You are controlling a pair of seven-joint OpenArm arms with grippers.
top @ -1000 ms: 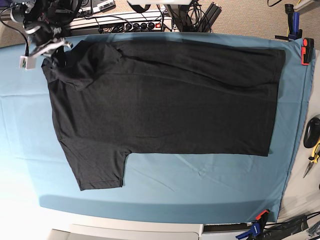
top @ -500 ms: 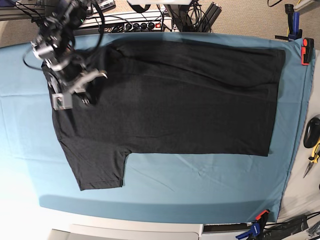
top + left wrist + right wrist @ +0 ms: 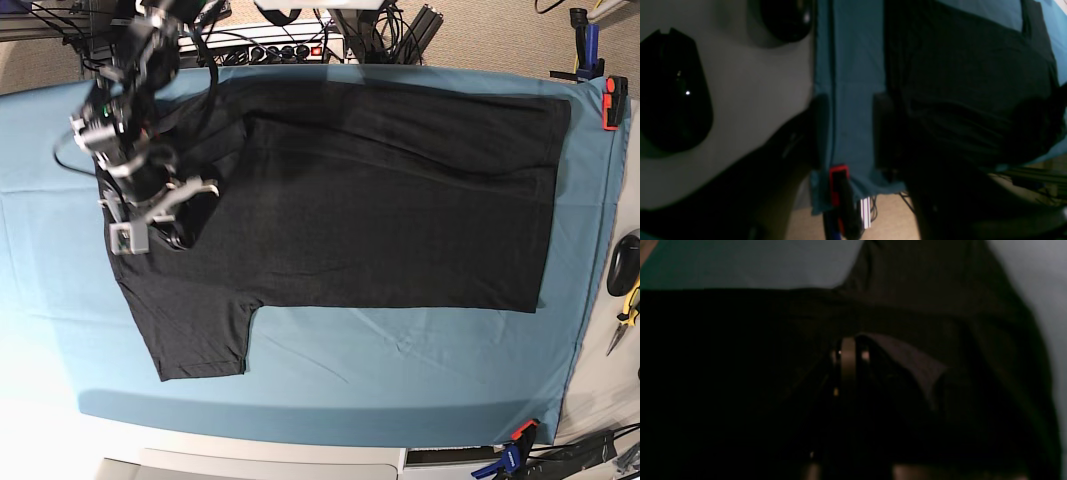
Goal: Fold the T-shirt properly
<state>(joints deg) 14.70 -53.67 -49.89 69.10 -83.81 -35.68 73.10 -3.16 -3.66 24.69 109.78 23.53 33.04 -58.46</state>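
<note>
Teal cloth covers the table [image 3: 330, 375], and the black T-shirt [image 3: 380, 200] lies spread across it. The right gripper [image 3: 180, 215] carries the far sleeve inward, its fingers [image 3: 848, 363] pressed together, pinching fabric; best kept low and taut. The left gripper is part open and empty.

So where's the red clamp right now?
In the base view the red clamp sits at the table's far right corner, gripping the teal cloth just beyond the T-shirt hem; the left wrist view shows it too.
</note>
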